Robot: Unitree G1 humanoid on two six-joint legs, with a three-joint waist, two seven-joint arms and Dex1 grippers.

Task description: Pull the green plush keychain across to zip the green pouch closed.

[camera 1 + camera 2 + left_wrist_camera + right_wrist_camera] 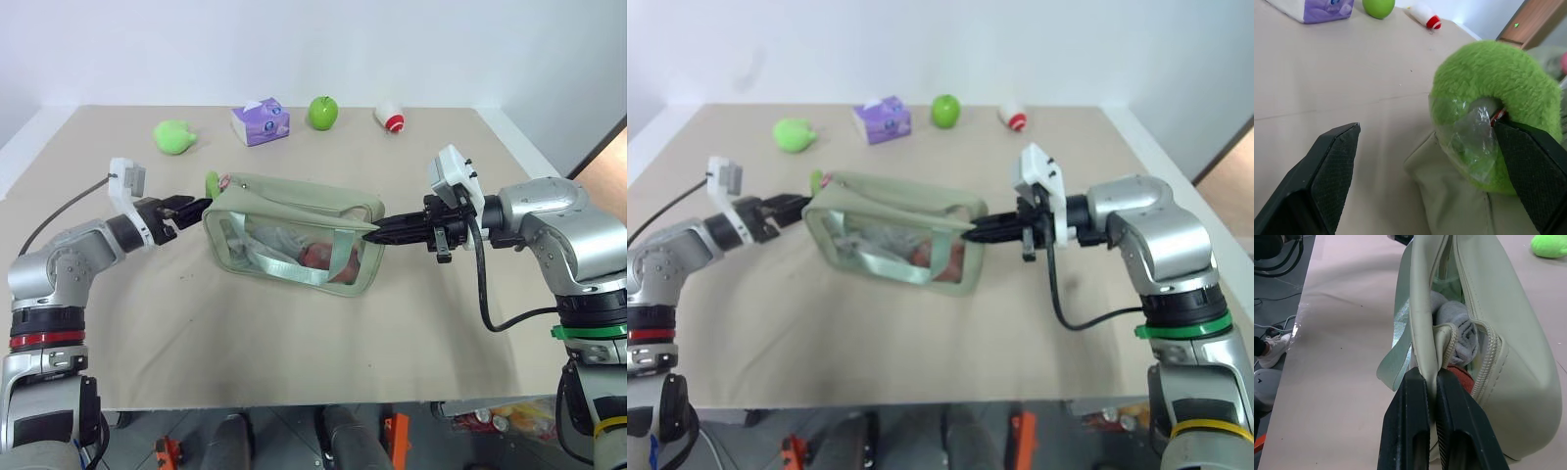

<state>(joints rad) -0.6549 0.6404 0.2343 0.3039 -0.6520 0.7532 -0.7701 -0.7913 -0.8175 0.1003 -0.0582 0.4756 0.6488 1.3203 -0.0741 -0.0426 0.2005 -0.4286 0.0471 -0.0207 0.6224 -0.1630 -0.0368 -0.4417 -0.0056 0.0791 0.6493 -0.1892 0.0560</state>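
One green pouch (294,240) mid-table, zipper open (grey cloth showing inside). One green plush keychain (1498,105) at its left end — left gripper (188,208) fingers spread beside it. Right gripper (1431,396) pinched shut on the pouch's right-end edge.

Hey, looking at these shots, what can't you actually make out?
- Green plush keychain: its metal clasp, hidden by plush and clear wrapping in the left wrist view.
- Green pouch: the contents, bunched cloth with something red beneath, right wrist view.
- Small red-and-white item: too small to identify, left eye view.
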